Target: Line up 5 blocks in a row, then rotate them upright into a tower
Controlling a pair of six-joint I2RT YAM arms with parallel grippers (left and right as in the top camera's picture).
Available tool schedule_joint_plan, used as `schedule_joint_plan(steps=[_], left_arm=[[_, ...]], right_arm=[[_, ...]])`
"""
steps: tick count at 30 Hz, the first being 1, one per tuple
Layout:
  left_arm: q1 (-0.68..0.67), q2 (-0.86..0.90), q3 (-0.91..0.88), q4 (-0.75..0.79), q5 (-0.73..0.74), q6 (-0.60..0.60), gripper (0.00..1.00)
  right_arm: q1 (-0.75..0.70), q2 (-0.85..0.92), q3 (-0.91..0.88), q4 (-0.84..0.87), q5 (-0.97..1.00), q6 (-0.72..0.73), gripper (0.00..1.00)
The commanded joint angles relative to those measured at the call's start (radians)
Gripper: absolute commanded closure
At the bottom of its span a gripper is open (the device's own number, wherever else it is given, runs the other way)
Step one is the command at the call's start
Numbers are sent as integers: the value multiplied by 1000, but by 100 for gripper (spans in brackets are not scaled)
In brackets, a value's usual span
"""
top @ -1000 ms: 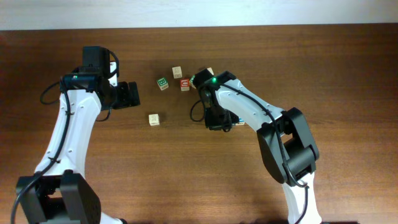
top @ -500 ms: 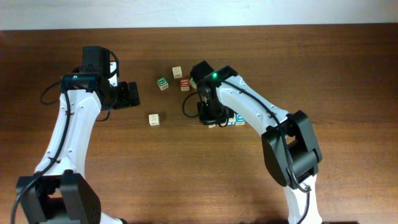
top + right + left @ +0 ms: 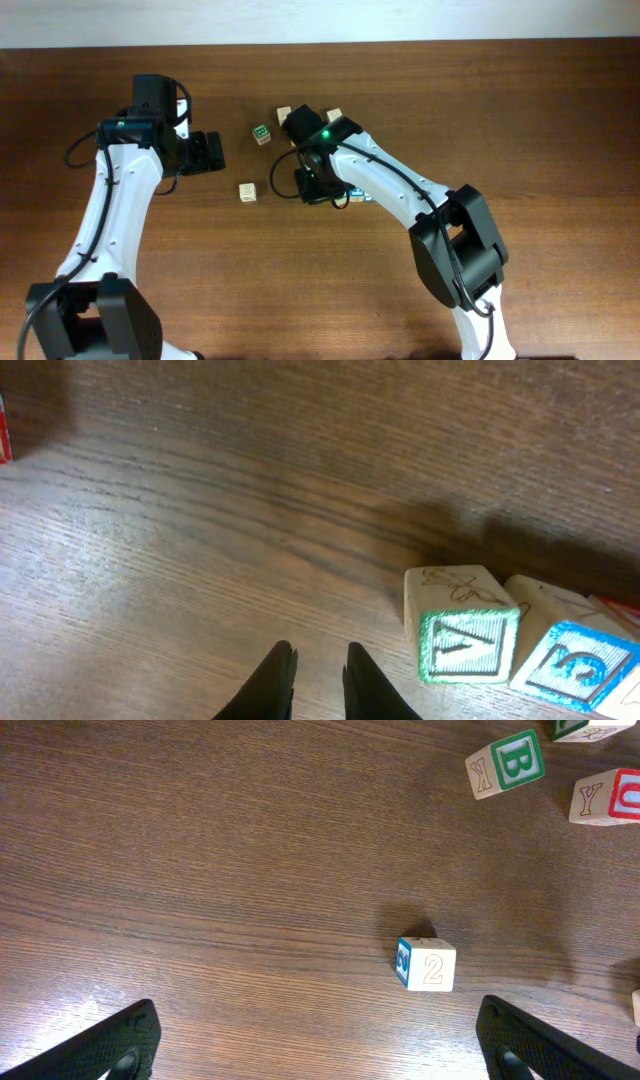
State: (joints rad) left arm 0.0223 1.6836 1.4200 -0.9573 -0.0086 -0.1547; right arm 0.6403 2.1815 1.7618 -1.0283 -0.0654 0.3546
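A lone block on the surface shows a pale "2". At far right, the green-faced cube reads "B", with "K" on its side. The red-faced cube shows "U" and "Y". The green-printed block reads "V"; the blue block beside it perhaps reads "5".

Red-faced cube hidden beneath the right arm from overhead, clipped at the left wrist view's right edge, blue-faced block cut off at the bottom, green-edged block sliced by the top edge, overhead lettering unreadable.
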Motion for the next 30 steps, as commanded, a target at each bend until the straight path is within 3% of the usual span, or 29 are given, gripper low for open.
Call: schedule_joint_plan(steps=[1,24,30], left_arm=[[-2,6,14,1,-7,-10,1],[-2,6,14,1,-7,-10,1],[-2,6,14,1,-7,-10,1]], right_arm=[[-4,37,13,5,25,-10,81],[-47,47,17,7,52,45,82],[-47,24,134,-79,32,42,82]])
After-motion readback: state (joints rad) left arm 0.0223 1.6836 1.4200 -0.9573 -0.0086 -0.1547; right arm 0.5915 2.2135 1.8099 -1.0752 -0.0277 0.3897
